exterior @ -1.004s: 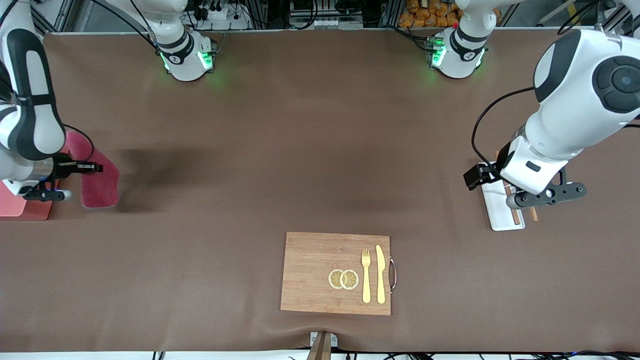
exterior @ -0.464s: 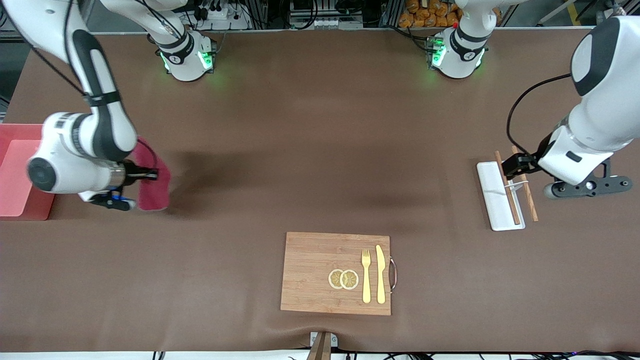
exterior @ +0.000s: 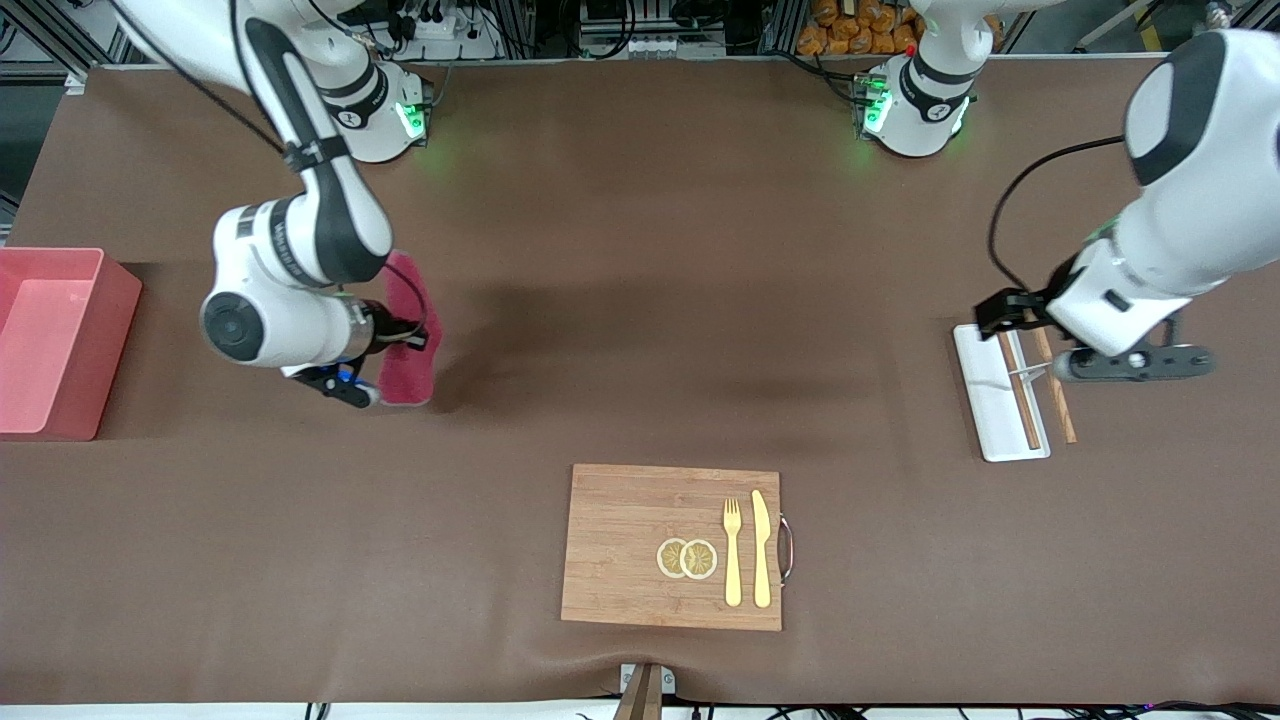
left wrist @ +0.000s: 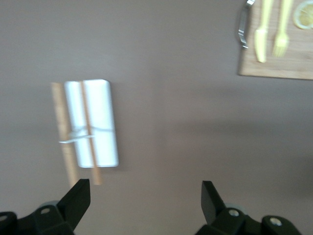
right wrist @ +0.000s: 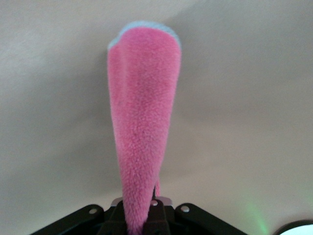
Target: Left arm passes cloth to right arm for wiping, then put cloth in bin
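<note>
The magenta-red cloth [exterior: 408, 375] hangs folded from my right gripper [exterior: 410, 340], which is shut on its upper part. It is over bare brown table between the pink bin [exterior: 40, 340] and the table's middle. In the right wrist view the cloth [right wrist: 144, 122] runs out long and narrow from the shut right gripper [right wrist: 146, 223]. The bin stands at the right arm's end of the table with nothing showing in it. My left gripper [exterior: 990, 318] hovers open over the white tray [exterior: 985, 410]. In the left wrist view its fingers [left wrist: 78, 196] stand wide apart around the left gripper [left wrist: 145, 196], holding nothing.
Two wooden chopsticks [exterior: 1052, 395] lie on and beside the white tray [left wrist: 100, 122] at the left arm's end. A wooden cutting board [exterior: 620, 540] with a yellow fork [exterior: 732, 552], a knife [exterior: 761, 548] and lemon slices [exterior: 687, 558] lies nearer the front camera.
My right arm has carried the cloth away from beside the bin toward the table's middle. The left arm has shifted slightly over the white tray, its gripper still open.
</note>
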### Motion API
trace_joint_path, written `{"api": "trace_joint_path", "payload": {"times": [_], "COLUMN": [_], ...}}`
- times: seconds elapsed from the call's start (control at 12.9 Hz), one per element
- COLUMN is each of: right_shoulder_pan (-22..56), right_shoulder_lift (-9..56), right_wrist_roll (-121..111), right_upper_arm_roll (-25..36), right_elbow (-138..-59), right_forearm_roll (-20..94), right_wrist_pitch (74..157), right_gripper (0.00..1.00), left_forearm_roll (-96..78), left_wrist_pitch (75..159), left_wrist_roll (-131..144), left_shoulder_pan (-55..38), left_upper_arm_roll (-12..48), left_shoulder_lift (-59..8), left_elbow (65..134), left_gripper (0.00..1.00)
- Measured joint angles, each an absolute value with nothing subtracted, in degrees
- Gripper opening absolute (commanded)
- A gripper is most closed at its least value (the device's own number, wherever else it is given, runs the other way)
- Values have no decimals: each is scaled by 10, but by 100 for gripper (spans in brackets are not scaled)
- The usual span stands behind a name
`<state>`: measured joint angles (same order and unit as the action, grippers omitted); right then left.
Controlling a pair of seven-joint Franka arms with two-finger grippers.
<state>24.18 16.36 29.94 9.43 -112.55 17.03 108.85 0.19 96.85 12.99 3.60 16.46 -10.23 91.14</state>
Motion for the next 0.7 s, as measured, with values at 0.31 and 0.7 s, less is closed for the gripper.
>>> {"api": "trace_joint_path", "payload": {"times": [0.31, 0.7], "right_shoulder_pan": [228, 96], "right_shoulder_lift": [138, 122], "right_wrist_roll": [281, 60], "right_upper_arm_roll": [109, 125], "right_elbow": [-1122, -1081], "right_forearm_roll": [163, 92], "right_wrist_pitch": [1078, 1022], "right_gripper": [0, 0], "left_forearm_roll": [-62, -66], "left_wrist_pitch": [987, 1020], "left_wrist_roll": [173, 246], "left_shoulder_pan": [-27, -94], "left_upper_arm_roll": [167, 168], "left_shoulder_lift": [-142, -179], "left_elbow": [908, 888], "left_gripper": [100, 100]}}
